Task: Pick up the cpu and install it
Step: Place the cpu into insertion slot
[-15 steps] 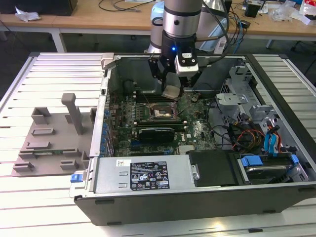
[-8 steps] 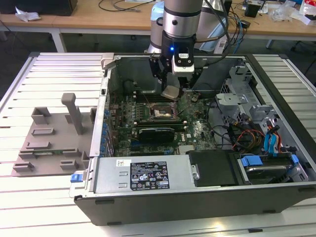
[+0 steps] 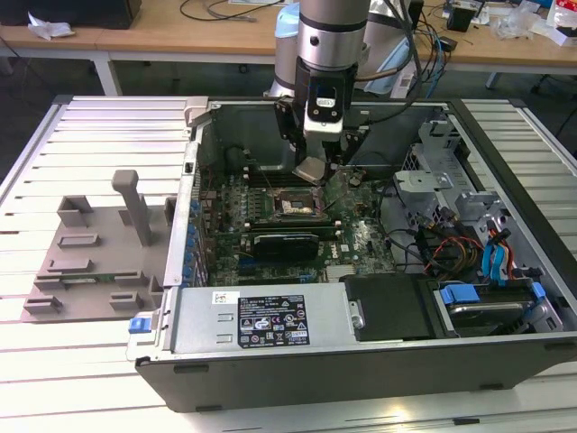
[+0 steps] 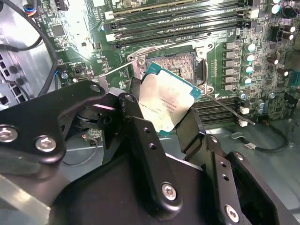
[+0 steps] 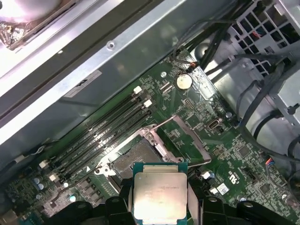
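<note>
The cpu (image 4: pixel 165 104), a flat square chip with a silver-grey metal top and a green rim, is clamped between my black fingers (image 4: pixel 136 124). My gripper (image 3: pixel 313 170) is shut on it and hangs inside the open computer case, a little above the motherboard. In the first wrist view the cpu (image 5: pixel 160 196) sits just short of the open socket (image 5: pixel 136 157), whose metal load frame (image 5: pixel 187 140) is swung up. In the exterior view the socket (image 3: pixel 290 207) lies directly under the held chip (image 3: pixel 311 170).
Memory slots (image 5: pixel 105 129) run beside the socket. A black card (image 3: pixel 284 242), a power supply (image 3: pixel 270 317), drive cages (image 3: pixel 455 194) and loose cables (image 3: pixel 451 248) crowd the case. A grey plastic fixture (image 3: pixel 95 253) lies on the slatted table at the exterior view's left.
</note>
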Controlling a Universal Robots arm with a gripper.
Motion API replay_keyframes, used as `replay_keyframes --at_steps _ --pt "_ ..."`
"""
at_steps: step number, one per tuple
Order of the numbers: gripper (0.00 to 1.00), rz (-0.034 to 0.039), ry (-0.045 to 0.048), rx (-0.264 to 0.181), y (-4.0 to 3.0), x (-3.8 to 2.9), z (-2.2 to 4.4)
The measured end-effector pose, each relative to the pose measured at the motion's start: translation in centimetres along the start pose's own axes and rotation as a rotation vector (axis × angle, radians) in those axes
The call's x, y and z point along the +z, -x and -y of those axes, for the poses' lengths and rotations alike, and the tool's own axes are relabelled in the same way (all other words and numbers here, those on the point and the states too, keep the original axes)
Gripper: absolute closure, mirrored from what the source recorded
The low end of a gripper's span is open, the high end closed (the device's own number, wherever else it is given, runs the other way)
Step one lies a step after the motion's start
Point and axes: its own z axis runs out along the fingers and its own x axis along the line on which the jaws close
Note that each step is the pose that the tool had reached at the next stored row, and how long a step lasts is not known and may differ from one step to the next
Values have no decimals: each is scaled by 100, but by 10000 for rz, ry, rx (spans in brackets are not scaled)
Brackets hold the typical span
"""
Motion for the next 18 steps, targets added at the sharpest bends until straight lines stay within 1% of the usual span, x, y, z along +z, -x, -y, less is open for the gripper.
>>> replay_keyframes --at_steps 3,8,10,13,18 --pt "45 0 -7 356 0 3 0" --pt "45 -4 -22 1118 0 12 0" --pt "45 -4 -30 1520 0 16 0" --pt "45 -6 -38 1919 0 21 0" --pt "45 -7 -47 2361 0 25 0"
